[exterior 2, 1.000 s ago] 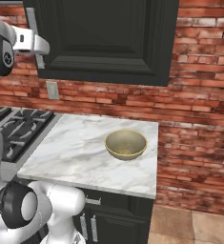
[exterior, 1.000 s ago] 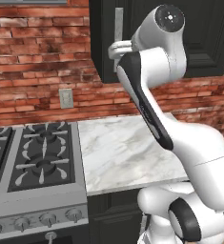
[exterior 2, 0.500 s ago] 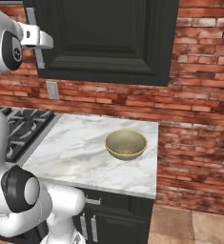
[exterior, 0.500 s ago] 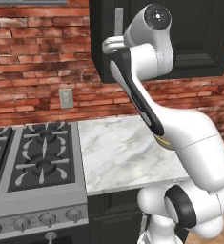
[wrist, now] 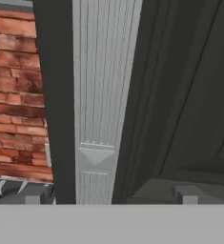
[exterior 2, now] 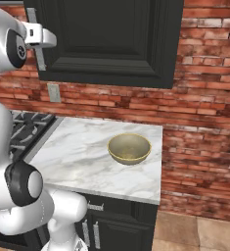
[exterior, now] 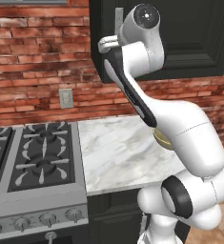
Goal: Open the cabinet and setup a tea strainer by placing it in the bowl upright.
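White marble bench (exterior 2: 82,157) beside a black gas stove (exterior: 32,162), against a red brick wall (exterior 2: 204,127) with a grey socket (exterior: 66,98). Shallow olive-gold bowl (exterior 2: 129,148) on the bench, near the right edge. Black panelled cabinet (exterior 2: 116,39) above, shut, with a ribbed brushed-silver bar handle (wrist: 101,105). Jaws (wrist: 108,199) spread wide, lined up with the handle, tips still short of it, not clamped
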Robot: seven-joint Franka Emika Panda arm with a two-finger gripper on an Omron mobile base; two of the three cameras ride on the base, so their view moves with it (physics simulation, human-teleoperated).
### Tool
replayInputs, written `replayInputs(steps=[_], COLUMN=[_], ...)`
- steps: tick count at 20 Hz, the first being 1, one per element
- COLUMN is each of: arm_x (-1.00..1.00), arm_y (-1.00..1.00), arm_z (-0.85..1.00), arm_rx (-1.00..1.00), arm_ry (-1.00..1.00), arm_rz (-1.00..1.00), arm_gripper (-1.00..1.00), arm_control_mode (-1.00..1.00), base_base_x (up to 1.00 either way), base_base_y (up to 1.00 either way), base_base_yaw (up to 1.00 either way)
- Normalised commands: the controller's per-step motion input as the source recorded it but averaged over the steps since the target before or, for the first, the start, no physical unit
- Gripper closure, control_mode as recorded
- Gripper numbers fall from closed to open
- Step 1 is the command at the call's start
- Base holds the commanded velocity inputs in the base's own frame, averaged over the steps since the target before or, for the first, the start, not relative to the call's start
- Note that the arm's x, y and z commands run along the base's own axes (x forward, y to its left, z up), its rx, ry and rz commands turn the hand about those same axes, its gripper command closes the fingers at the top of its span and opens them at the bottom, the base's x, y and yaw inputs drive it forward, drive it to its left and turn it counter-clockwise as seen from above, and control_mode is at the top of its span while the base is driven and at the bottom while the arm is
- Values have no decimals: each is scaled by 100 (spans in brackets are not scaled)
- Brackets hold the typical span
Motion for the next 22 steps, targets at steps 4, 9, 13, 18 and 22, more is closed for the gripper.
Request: replayInputs(steps=[4,9,13,18,22], arm_x=[39,45,45,42,41], arm_y=[18,13,9,0,0], arm_z=[0,0,-2,-14,-19], arm_rx=[-5,-2,-1,0,0], arm_ry=[0,0,0,-7,-10], arm_rz=[0,0,-1,0,0], arm_gripper=[-100,-100,-100,-100,-100], arm_control_mode=[-100,-100,-100,-100,-100], base_base_x=[0,0,0,0,0], base_base_y=[0,0,0,0,0], base_base_yaw=[0,0,0,0,0])
